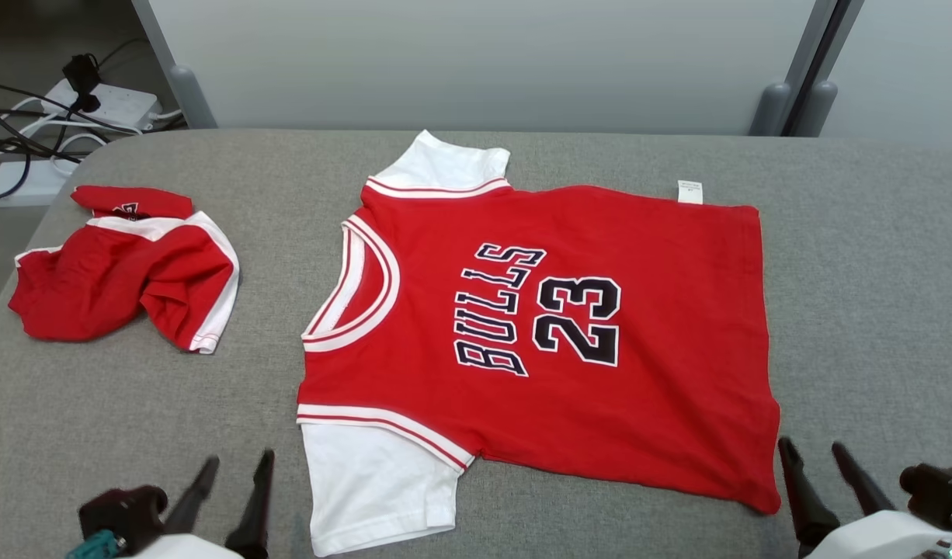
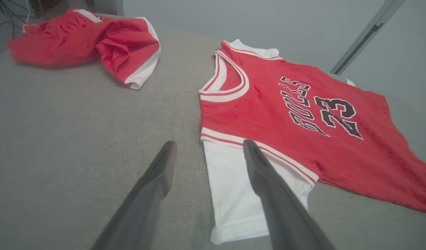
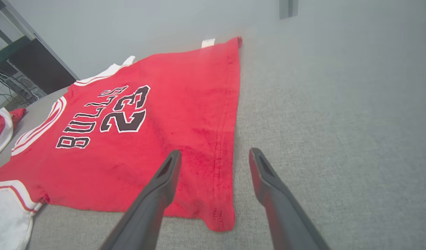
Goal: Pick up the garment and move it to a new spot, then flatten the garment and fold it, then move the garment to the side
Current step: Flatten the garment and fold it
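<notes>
Left hand and right hand were both open, empty. Jersey lay flat on the surface. Its white sleeve was just right of the left hand, its hem corner just left of the right hand. Risk: a one-layer pinch would've bunched the fold.

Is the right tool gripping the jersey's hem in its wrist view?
No, the right tool is open, jaws apart, and the jersey lies flat and unpinched.
</notes>
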